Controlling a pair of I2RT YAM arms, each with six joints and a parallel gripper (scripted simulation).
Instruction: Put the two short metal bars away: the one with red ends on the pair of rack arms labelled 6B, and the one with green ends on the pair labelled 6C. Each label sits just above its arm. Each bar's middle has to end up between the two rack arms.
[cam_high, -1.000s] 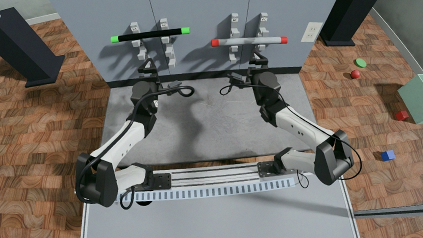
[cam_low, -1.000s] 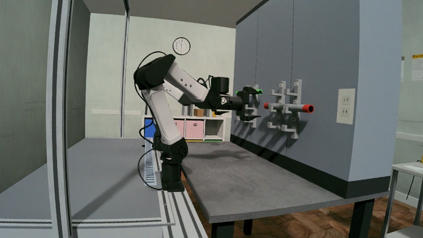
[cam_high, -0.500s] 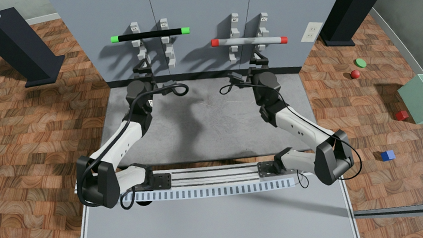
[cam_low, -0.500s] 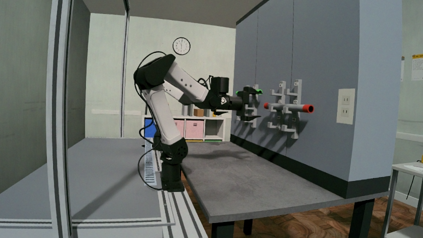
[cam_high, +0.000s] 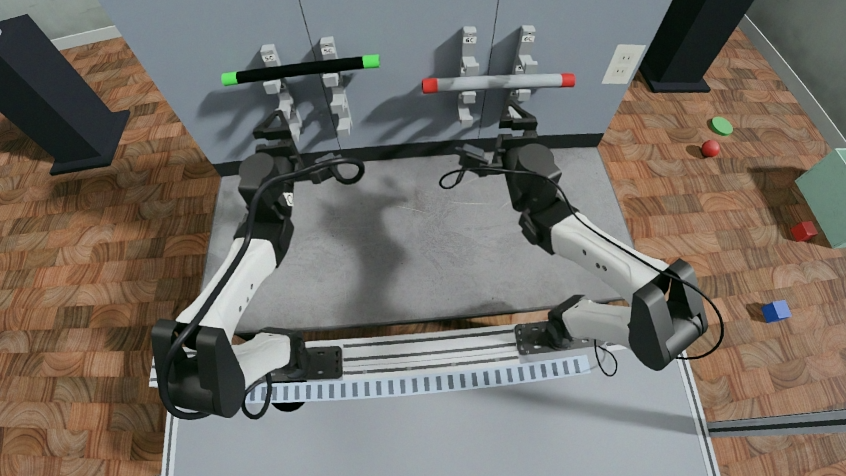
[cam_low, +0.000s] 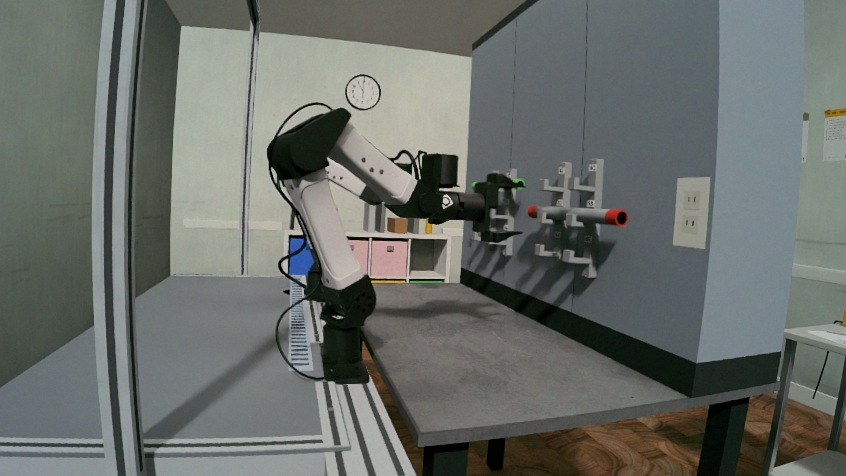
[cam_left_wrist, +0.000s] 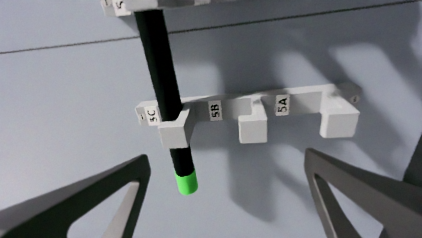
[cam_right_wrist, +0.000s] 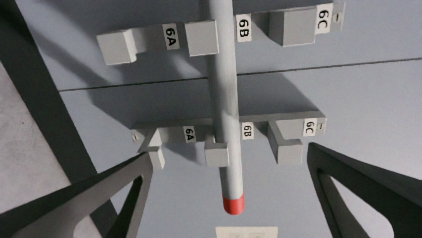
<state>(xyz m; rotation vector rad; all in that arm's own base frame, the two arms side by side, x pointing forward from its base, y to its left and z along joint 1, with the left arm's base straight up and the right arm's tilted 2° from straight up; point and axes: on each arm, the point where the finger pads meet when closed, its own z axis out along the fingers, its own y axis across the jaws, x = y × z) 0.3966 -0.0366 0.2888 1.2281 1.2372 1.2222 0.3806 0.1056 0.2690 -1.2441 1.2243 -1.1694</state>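
The grey bar with red ends rests across the two arms labelled 6B, its middle between them. The arms labelled 6C hold nothing. The black bar with green ends rests across the two arms labelled 5C on the other rack, its middle between them. My left gripper is open and empty, out from the wall in front of the 5-rack's arms. My right gripper is open and empty, out from the wall in front of the red-ended bar and the 6-rack.
Both racks hang on the blue-grey wall above the grey table. The arms labelled 5B and 5A hold nothing. A wall outlet is to the right of the 6-rack.
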